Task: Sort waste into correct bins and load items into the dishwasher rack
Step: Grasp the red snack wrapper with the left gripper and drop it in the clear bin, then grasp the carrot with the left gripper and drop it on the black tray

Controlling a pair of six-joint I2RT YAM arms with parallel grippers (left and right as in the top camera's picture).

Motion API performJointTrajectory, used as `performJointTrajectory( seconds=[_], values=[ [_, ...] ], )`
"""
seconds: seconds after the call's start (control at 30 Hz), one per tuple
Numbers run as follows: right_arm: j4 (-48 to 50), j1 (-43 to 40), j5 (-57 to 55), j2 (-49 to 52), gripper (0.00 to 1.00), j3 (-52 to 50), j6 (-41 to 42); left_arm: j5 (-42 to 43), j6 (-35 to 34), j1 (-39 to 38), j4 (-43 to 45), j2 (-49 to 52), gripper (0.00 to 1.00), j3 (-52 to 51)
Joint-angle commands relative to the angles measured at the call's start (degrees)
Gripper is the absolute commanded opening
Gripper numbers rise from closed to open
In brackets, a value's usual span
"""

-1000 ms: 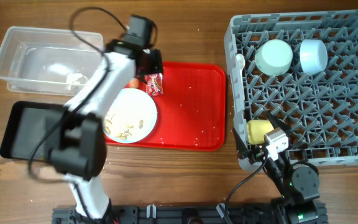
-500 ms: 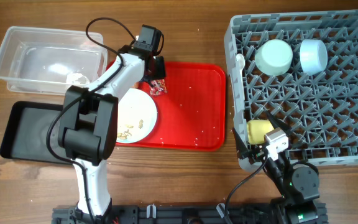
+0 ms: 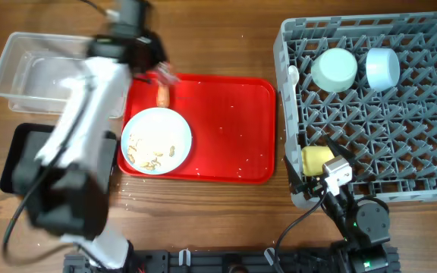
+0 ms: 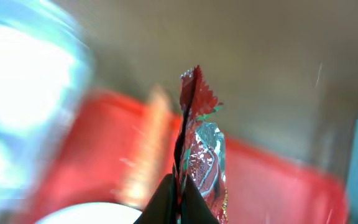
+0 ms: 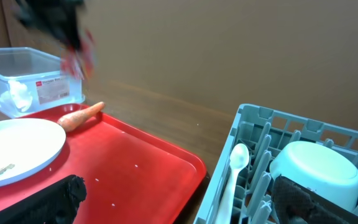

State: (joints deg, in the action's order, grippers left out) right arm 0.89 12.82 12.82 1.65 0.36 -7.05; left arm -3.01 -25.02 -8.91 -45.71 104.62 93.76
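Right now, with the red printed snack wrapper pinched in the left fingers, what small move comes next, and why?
Probably swing the red printed snack wrapper left, over the clear rectangular plastic tub. The left fingers hold it above the red tray's edge, and that tub holds a crumpled white tissue.

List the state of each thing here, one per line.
left gripper: shut on snack wrapper
right gripper: open, empty
snack wrapper: held above red tray
carrot: lying on red tray
plate: on red tray, crumbs on it
clear tub: tissue inside
mint bowl: in rack
blue bowl: in rack
yellow cup: in rack
spoon: in rack
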Motion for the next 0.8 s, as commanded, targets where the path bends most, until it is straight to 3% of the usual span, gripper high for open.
performJointTrajectory(
  seconds=[0.0, 0.13, 0.17, 0.2, 0.27, 0.3, 0.5, 0.63, 0.77],
  values=[
    [0.1, -0.1, -0.3, -0.5, 1.0, -0.1, 1.0, -6.5, -2.1, 10.5, -0.4, -2.4, 0.04, 0.8],
    [0.1, -0.1, -0.3, -0.5, 1.0, -0.1, 1.0, -6.5, -2.0, 18.3, 0.5, 4.5, 0.06, 0.8],
    [0.1, -0.1, -0.3, -0.5, 1.0, -0.1, 1.0, -6.3, -2.0, 19.2, 0.8, 6.0, 0.14, 0.8],
    [0.1, -0.1, -0.3, -0.5, 1.0, -0.1, 1.0, -4.9, -1.4, 19.8, 0.9, 6.4, 0.33, 0.8],
    [0.1, -0.1, -0.3, -0.5, 1.0, -0.1, 1.0, 0.0, 1.0, 20.0, -0.4, 5.4, 0.59, 1.9],
    [0.1, -0.1, -0.3, -0.5, 1.0, -0.1, 1.0, 1.4, 0.8, 19.6, -2.4, 4.4, 0.62, 3.5],
    [0.1, -0.1, -0.3, -0.5, 1.0, -0.1, 1.0, 4.1, 4.8, 9.4, -9.5, 0.0, 0.59, 7.3],
    [0.1, -0.1, -0.3, -0.5, 1.0, -0.1, 1.0, -4.4, 6.9, 0.5, -7.1, 4.7, 0.62, 3.0],
    [0.1, -0.1, -0.3, -0.5, 1.0, -0.1, 1.0, -4.6, 9.9, -2.4, -4.2, 11.6, 0.62, 1.3]
  ],
)
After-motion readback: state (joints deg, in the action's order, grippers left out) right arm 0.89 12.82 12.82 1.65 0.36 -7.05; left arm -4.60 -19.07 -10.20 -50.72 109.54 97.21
